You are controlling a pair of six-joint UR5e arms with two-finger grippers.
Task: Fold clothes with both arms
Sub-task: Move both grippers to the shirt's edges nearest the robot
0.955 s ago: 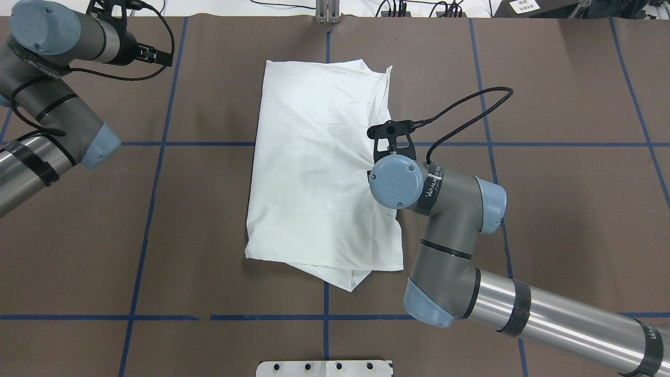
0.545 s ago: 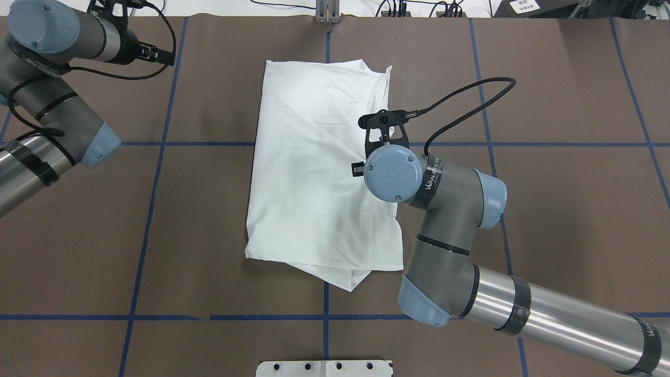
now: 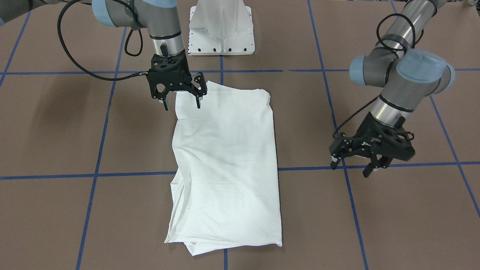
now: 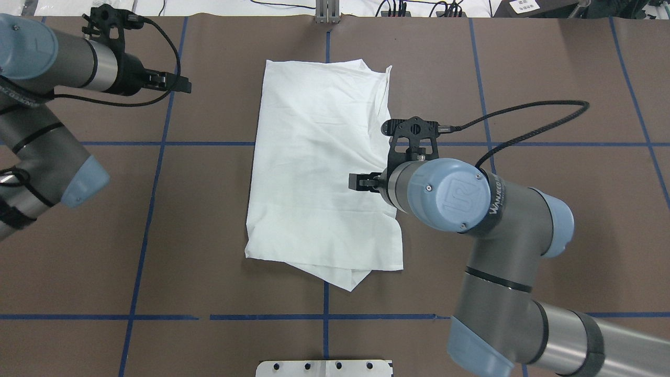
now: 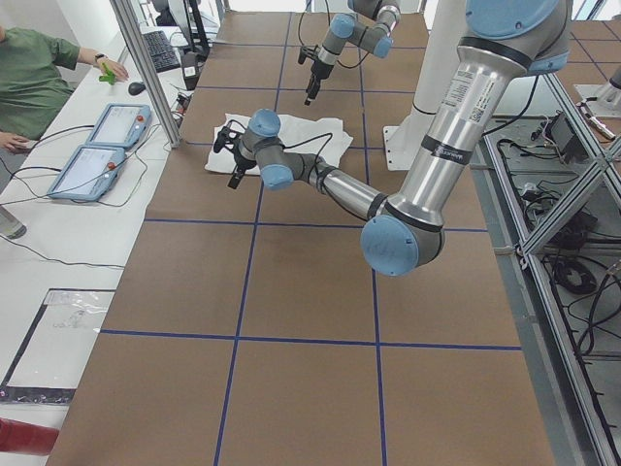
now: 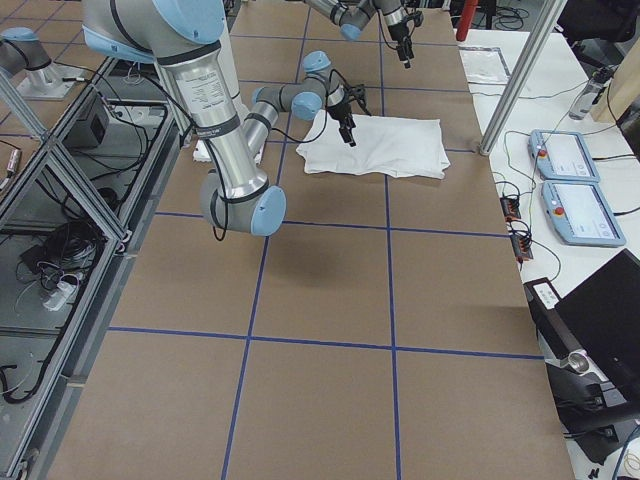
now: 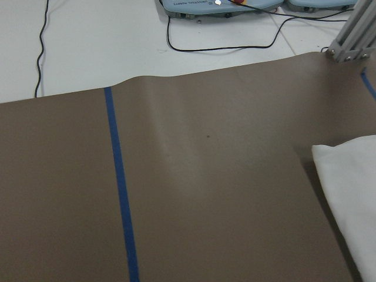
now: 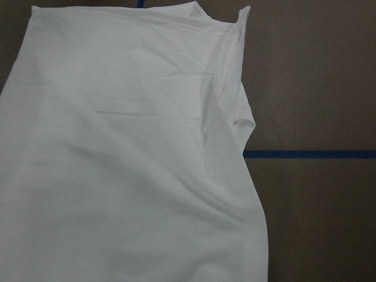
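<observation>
The clothes (image 4: 319, 173) are one white shirt (image 3: 225, 165) lying folded into a long rectangle on the brown table, with a layer poking out at the near corner (image 4: 349, 280). My right gripper (image 3: 182, 100) hangs open over the shirt's long right edge, one finger above the cloth and one outside it, holding nothing. From overhead its wrist hides all but one of the fingers (image 4: 358, 181). My left gripper (image 3: 351, 167) is open and empty, above bare table well off the shirt's side (image 4: 175, 82). The right wrist view is mostly filled by the shirt (image 8: 129, 153).
The white pedestal base (image 3: 221, 33) stands on the robot's side of the shirt. Blue tape lines (image 4: 157, 142) grid the table. Beyond the far edge are an aluminium post (image 5: 146, 68), two teach pendants (image 5: 97, 146) and a seated person (image 5: 29, 78).
The right arm's wrist has risen and swung right, looking larger from overhead, while its finger stays over the shirt's edge. The left gripper has shifted a little toward the shirt.
</observation>
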